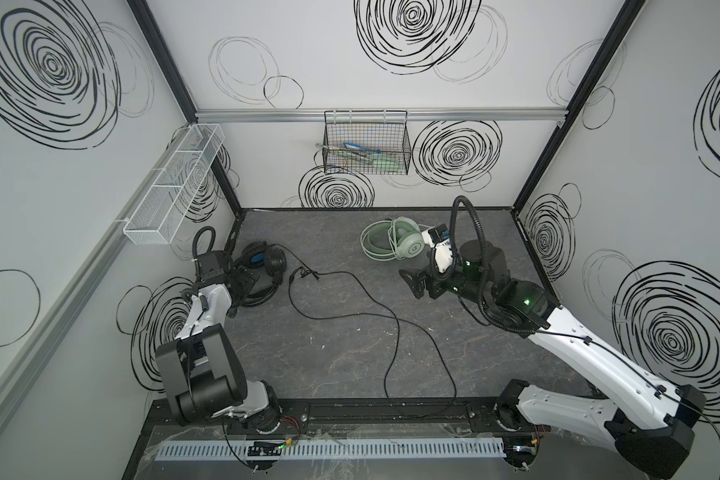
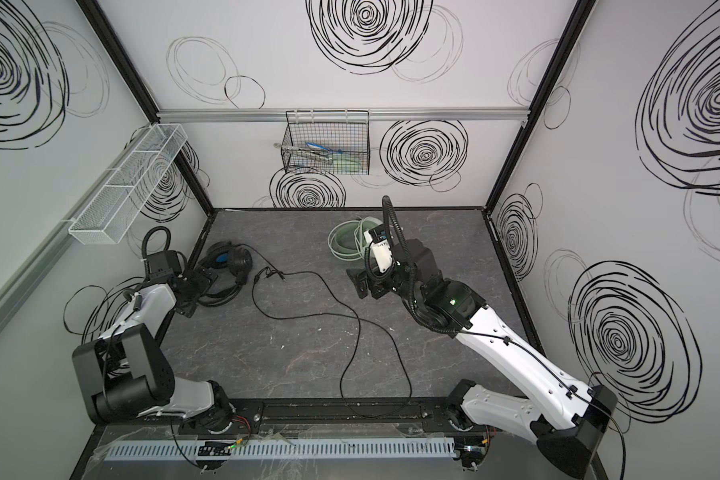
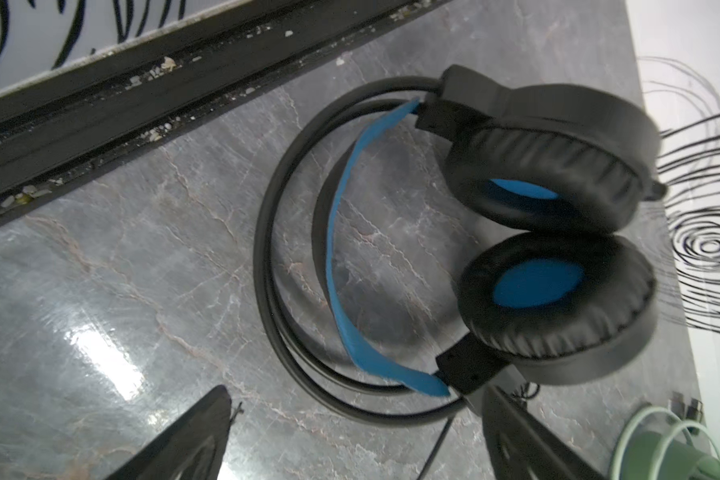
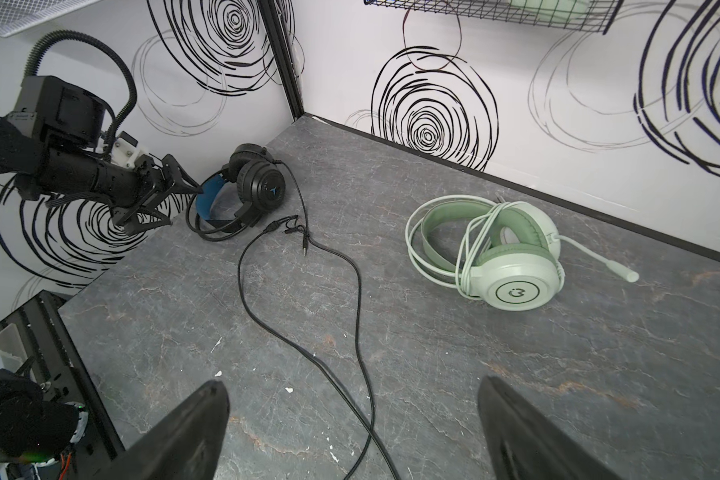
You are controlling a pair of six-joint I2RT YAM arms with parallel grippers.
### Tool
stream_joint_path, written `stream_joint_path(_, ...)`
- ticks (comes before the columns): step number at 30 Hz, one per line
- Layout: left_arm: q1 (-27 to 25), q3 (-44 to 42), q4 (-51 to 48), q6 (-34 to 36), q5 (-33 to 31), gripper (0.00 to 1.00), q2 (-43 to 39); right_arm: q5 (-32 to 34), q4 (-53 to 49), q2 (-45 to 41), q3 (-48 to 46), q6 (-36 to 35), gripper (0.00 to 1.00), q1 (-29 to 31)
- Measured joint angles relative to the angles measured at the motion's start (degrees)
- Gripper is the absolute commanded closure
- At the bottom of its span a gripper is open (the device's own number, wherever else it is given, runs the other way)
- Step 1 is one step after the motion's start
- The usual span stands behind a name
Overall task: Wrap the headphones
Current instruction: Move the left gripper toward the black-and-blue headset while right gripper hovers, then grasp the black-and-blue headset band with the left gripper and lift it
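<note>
The black headphones with blue headband padding lie on their side by the left wall. Their black cord trails loose across the floor to the front rail, its plugs lying near the headset. My left gripper hovers open at the headband's end, holding nothing. The mint-green headphones rest near the back wall with their white cord looped around them and the boom mic sticking out. My right gripper stands open over the black cord.
A black wire basket with a few items hangs on the back wall. A white mesh basket is mounted on the left wall. The black base rail runs along the front edge.
</note>
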Motion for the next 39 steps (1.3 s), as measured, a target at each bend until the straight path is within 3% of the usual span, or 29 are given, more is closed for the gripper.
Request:
stream_joint_path(10,-3.0,1.2,1.9,-6.9,-3.1,0.01,9.7,1.9,0.2,0.0,-0.4,-1.8,0.03,0.5)
stream_joint_path(19,-5.3,3.9,3.0,-9.4,-6.1,0.20,14.5,4.3,0.2,0.0,-0.4,-3.4,0.03,0.5)
stream_joint_path(24,-6.0,3.6,3.0,-10.3,-7.9,0.61,14.7,5.7,0.2,0.0,0.9,-4.1,0.03,0.5)
stream_joint_path(26,-6.6,3.4,3.0,-10.8,-8.8,0.73,14.7,6.1,0.2,0.0,1.8,-4.3,0.03,0.6)
stream_joint_path(31,-8.6,4.5,1.7,-10.3,-11.4,0.77,14.2,7.4,0.1,0.0,4.3,-5.1,0.03,0.6)
stream_joint_path(34,-10.6,7.4,-1.2,-8.7,-15.0,0.91,12.8,7.7,0.0,-0.1,5.5,-5.1,0.03,0.6)
stream_joint_path(37,-13.2,10.4,-3.1,-6.2,-19.5,1.00,8.2,7.7,-0.2,-0.3,6.3,-5.0,0.03,0.4)
stream_joint_path(39,-15.2,11.4,-4.9,-4.0,-21.9,1.00,3.4,7.6,-0.3,-0.5,6.4,-4.6,0.03,0.1)
